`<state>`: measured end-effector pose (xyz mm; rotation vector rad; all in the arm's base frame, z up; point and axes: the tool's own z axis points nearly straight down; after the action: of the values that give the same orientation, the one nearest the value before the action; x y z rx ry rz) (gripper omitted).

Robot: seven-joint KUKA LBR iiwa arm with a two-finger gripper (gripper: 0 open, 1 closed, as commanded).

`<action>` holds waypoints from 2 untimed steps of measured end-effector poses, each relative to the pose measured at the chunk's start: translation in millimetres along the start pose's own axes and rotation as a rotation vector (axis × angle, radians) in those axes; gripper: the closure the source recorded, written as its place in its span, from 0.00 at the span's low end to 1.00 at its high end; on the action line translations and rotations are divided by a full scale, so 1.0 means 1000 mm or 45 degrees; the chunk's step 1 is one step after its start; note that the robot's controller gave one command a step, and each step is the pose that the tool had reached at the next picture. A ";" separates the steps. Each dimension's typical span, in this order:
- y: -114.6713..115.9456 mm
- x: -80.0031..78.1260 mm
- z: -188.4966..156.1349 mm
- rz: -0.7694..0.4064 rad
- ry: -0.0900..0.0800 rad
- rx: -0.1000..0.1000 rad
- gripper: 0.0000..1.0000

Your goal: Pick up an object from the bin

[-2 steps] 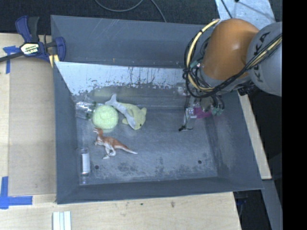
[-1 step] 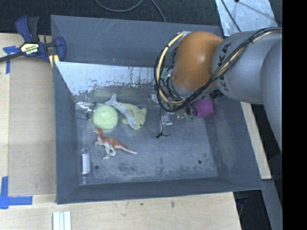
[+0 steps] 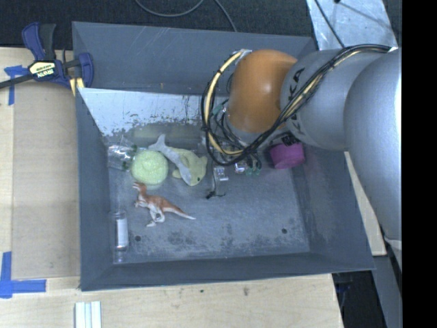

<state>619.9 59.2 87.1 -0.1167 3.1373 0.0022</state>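
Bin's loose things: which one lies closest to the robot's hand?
The pale yellow-green lump, right beside the hand; the green ball and orange dinosaur lie farther off.

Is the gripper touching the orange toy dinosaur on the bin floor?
Apart. The camera view shows a strip of bare grey floor between the gripper and the tail of the orange toy dinosaur.

Well to the right of the green ball [image 3: 150,167], a purple object [image 3: 289,155] is partly hidden beneath the robot arm [image 3: 328,101], its shape unclear. Farther right of the ball, the arm is cut off at the view's edge. Just left of the ball, a clear crumpled thing [image 3: 117,157] is too faint to identify.
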 end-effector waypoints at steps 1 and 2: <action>0.056 0.015 -0.030 -0.029 -0.002 -0.003 0.00; 0.054 0.002 0.017 0.039 -0.006 0.000 0.00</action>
<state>613.4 112.9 70.7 -0.0688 3.1343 0.0025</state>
